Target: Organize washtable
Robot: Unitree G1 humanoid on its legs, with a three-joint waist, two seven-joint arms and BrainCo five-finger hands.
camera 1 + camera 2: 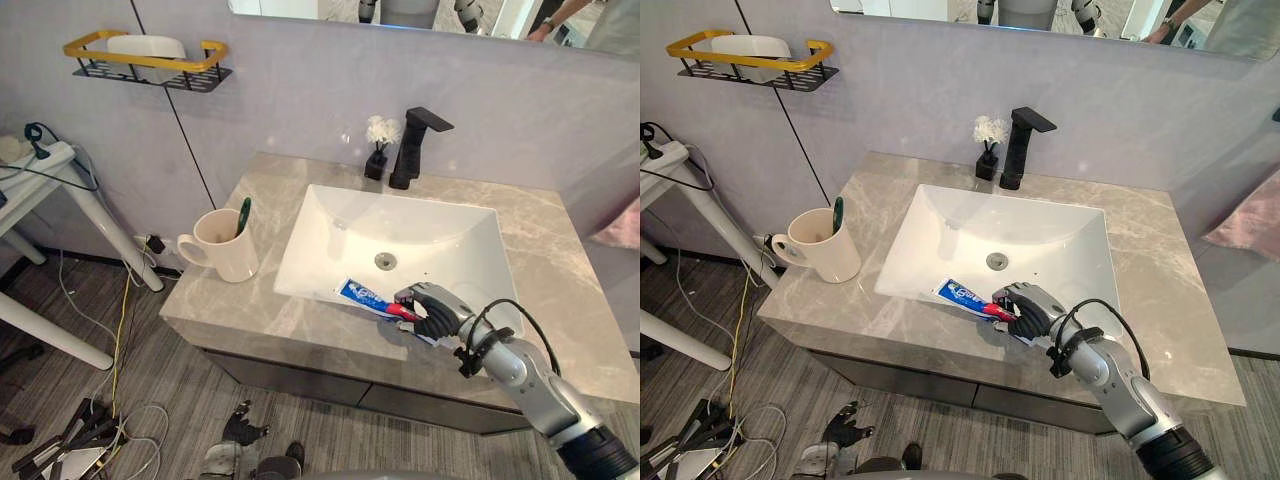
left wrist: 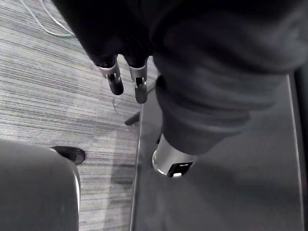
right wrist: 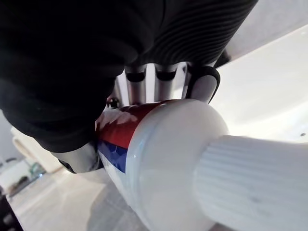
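While my right hand (image 1: pixel 432 308) curls tight around the toothpaste tube (image 1: pixel 361 296), the tube lies across the sink's (image 1: pixel 312 230) front rim; my left hand (image 2: pixel 139 86) hangs low, fingers relaxed.

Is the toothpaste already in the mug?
No, the toothpaste tube is at the sink's front edge, gripped by the right hand; the mug holds a green toothbrush.

Grips a white toothpaste tube (image 3: pixel 159 154) with red and blue print in the curled right hand (image 3: pixel 136 90). Shows the ribbed white cap (image 3: pixel 255 183) nearest the lens, with a white sink basin (image 3: pixel 274 77) beyond.
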